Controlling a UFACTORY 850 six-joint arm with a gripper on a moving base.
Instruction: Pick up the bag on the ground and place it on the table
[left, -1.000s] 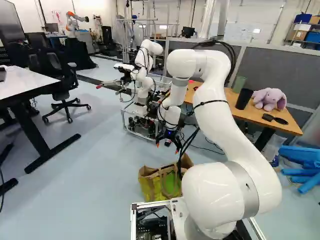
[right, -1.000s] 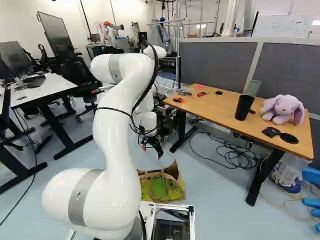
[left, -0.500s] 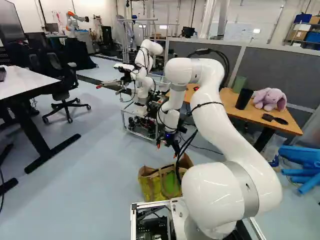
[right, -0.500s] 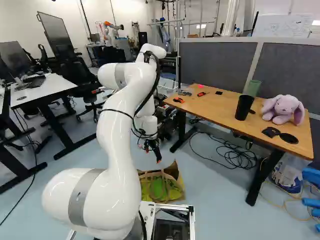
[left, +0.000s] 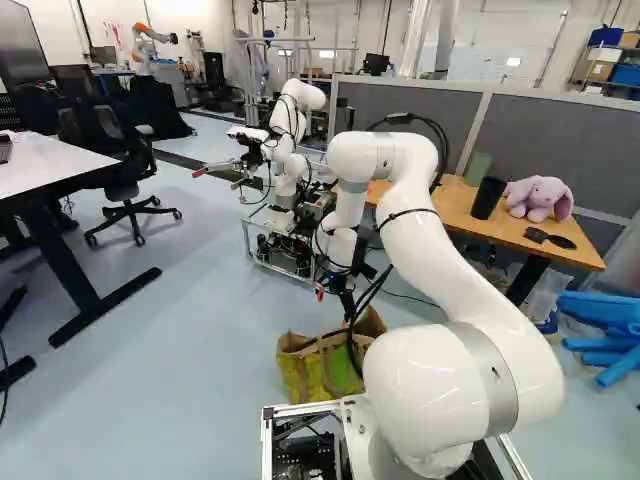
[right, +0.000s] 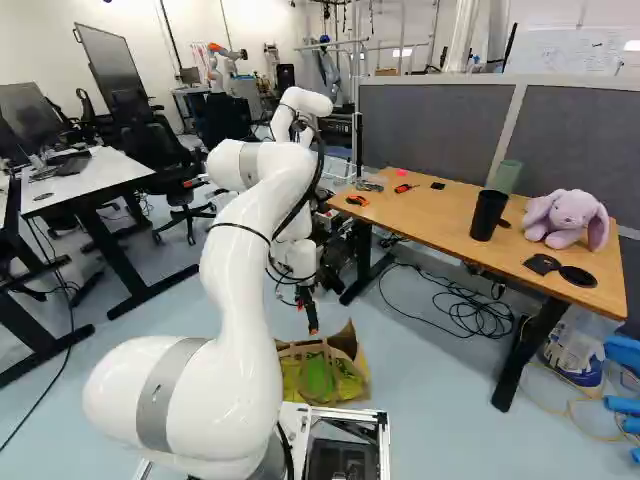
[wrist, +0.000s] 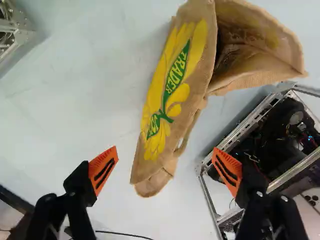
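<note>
My gripper (left: 334, 308) hangs above the far side of the bag (left: 303, 372) in the left base view. In the right base view the brown and yellow bag (right: 346, 373) stands on the floor, close ahead of my base. Seen from the wrist, my gripper (wrist: 166, 159) has its orange pads wide apart with nothing held. One end of the bag (wrist: 182, 82) reaches toward the space between the fingers, below them, and its open mouth lies farther ahead. The wooden table (right: 440, 222) stands to the right of the arm.
On the table are a black cup (right: 488, 215), a purple plush toy (right: 567, 218) and small tools. Cables (right: 470, 308) lie on the floor under it. Another robot (left: 290, 130) stands beyond the gripper. My base frame (wrist: 260, 117) lies beside the bag in the wrist view.
My gripper has come down toward the bag and turned, and the arm's upper part has sunk and shifted. The bag and the base have stayed put. The fingers stay apart.
</note>
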